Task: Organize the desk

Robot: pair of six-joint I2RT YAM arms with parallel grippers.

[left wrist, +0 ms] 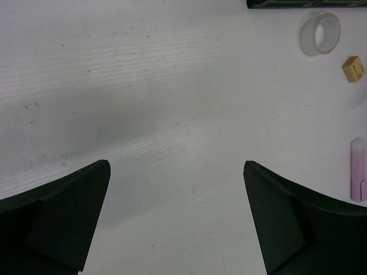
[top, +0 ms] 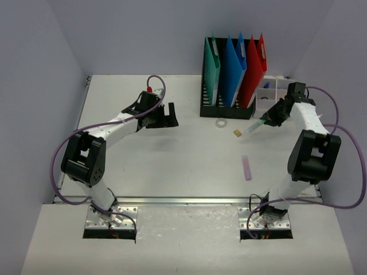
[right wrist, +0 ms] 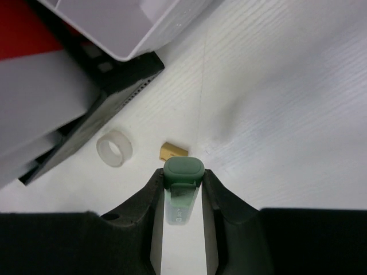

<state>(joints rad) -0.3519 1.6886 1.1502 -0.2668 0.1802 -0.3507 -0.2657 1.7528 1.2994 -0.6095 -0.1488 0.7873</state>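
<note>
The tabletop (top: 172,166) is a large, flat, white rectangle, lying level, with a metal rail (top: 183,200) along its near edge.

The file holder (top: 229,106) stands at the back of the desk (top: 172,166), the compartment box (top: 270,87) to its right. A tape roll (top: 221,122) and small block (top: 237,133) lie before it, a marker (top: 246,167) nearer the front.

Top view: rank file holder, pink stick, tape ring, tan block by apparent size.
1. file holder
2. pink stick
3. tape ring
4. tan block, clearly smaller than the ring
</note>
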